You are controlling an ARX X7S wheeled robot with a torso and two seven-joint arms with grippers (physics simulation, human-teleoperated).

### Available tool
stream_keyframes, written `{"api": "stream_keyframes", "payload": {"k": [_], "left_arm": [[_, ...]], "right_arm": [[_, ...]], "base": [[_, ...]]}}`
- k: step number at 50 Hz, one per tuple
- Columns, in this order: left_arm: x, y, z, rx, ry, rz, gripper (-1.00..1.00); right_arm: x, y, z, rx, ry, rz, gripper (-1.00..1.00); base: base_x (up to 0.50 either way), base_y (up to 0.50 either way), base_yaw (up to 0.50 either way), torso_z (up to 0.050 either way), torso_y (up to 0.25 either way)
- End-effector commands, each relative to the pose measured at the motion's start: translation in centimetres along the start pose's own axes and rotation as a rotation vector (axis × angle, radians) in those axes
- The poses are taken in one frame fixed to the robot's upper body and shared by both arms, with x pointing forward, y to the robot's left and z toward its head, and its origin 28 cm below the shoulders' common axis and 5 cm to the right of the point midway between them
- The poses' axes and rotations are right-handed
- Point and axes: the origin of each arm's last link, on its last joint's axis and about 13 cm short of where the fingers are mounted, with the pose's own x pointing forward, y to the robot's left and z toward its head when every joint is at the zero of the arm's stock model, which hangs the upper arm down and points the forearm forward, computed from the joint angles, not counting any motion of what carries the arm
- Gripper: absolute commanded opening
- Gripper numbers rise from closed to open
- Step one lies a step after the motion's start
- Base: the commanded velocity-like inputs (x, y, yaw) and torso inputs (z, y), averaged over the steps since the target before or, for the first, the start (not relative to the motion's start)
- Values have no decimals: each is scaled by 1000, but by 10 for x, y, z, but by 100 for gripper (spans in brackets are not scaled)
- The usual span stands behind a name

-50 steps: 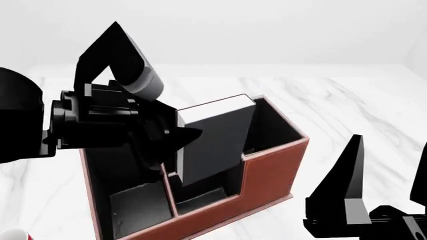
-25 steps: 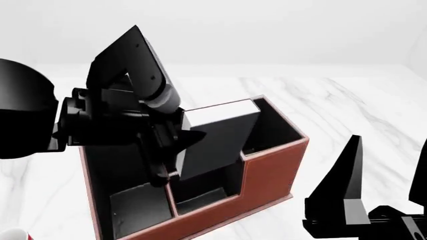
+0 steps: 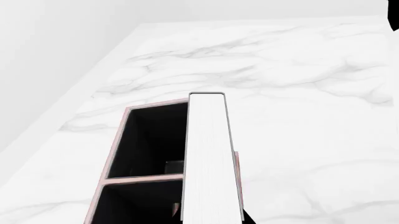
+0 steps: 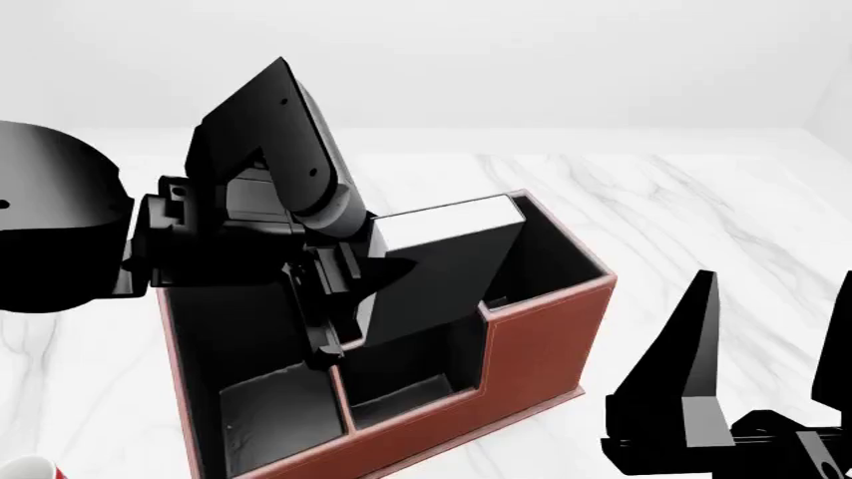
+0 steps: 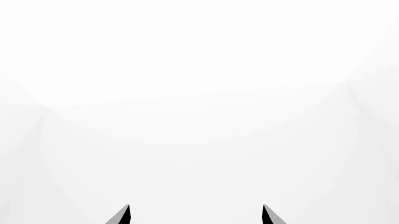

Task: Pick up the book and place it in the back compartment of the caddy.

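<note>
Left pincer [image 4: 349, 299] is clamped on the book [image 4: 433, 279], gripping its near-left lower part, fingers on either cover. Book is tilted, top leaning far-right, white page edges [image 3: 209, 158] facing up; its lower end is still above the caddy [image 4: 533, 344], over the compartments. The bottom edge is clear of the caddy floor. In the left wrist view the page edge runs lengthwise along one long wall of the caddy, with two black compartments open beside it, split by a thin divider [image 3: 143, 178].

Caddy sits on the white marble table [image 4: 705, 210], reddish-brown outside, black inside, far end taller, low near end with two small compartments.

Right pincer [image 4: 765, 384] hovers near-right of the caddy, well apart from it, spread wide with nothing between the fingers; in the right wrist view only its two fingertips [image 5: 122, 215] show against blank white.

A bit of red-and-white mug [image 4: 24, 469] shows at the near-left corner of the head view.
</note>
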Motion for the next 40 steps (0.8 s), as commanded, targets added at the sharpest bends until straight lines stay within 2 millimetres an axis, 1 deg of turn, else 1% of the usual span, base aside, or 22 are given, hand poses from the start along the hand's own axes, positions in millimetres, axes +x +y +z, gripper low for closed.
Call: {"api": "stream_keyframes", "payload": {"k": [1,5,16,23,40], "left_arm": [[-2,6,6,31,-51,48,-100],[-5,7,7,32,-45,55,-100],[-4,8,5,55,15,52,-100],[-4,6,6,54,-9,22,-100],[1,5,-10,32,7,13,-100]], "right_arm": [[2,-1,0,-22,-15,4,100],[2,-1,0,-21,-14,4,100],[1,-1,-1,-18,-12,5,100],[1,-1,-1,-19,-10,6,100],[0,-1,-3,-21,-6,7,100]], "base": [[0,0,0,0,0],[0,0,0,0,3],[0,0,0,1,1],[0,0,0,0,1],[0,0,0,0,1]]}}
